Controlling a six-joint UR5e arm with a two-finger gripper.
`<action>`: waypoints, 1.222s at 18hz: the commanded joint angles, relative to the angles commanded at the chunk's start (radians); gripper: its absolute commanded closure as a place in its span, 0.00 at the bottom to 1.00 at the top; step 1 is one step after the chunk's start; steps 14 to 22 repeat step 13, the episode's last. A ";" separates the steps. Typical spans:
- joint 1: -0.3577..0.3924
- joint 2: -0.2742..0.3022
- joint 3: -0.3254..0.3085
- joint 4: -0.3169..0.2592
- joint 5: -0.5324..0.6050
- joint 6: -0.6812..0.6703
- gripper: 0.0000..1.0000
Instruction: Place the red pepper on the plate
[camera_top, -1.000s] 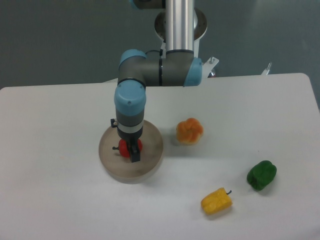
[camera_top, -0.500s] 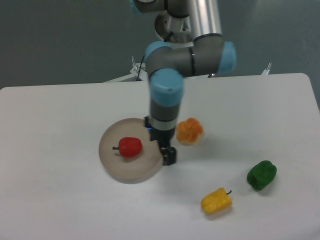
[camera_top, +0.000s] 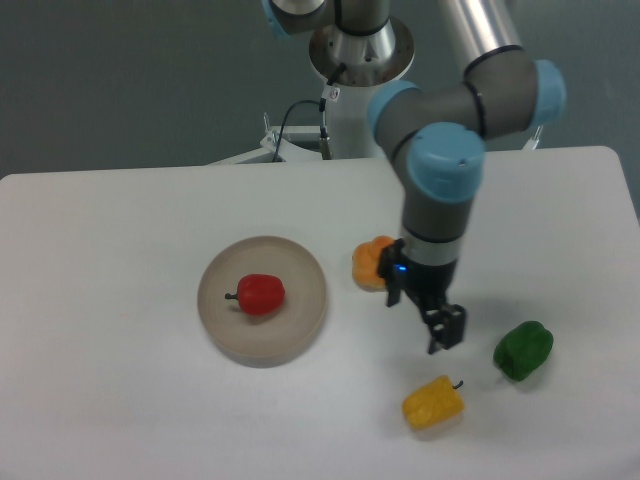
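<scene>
A: What is differing from half a second ago?
B: The gripper is no longer hanging at the plate's 3 o'clock rim; it is now hovering well off the plate, between the orange pepper and the green pepper, with the yellow pepper at its 6 o'clock. It is carrying nothing; how far its fingers are standing apart cannot be told from this view.

A: How is the red pepper looking?
B: The red pepper is lying near the plate's centre, glossy, its short dark stem pointing toward 9 o'clock, unmoved since the earlier frame.

A: And the setting?
B: A white table is bearing everything; a dull grey-green wall is standing behind, with the arm's base at 12 o'clock.
</scene>
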 joint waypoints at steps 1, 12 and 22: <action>0.020 -0.003 0.002 0.000 0.002 0.040 0.00; 0.121 -0.075 0.072 0.003 0.028 0.344 0.00; 0.123 -0.081 0.074 0.003 0.026 0.344 0.00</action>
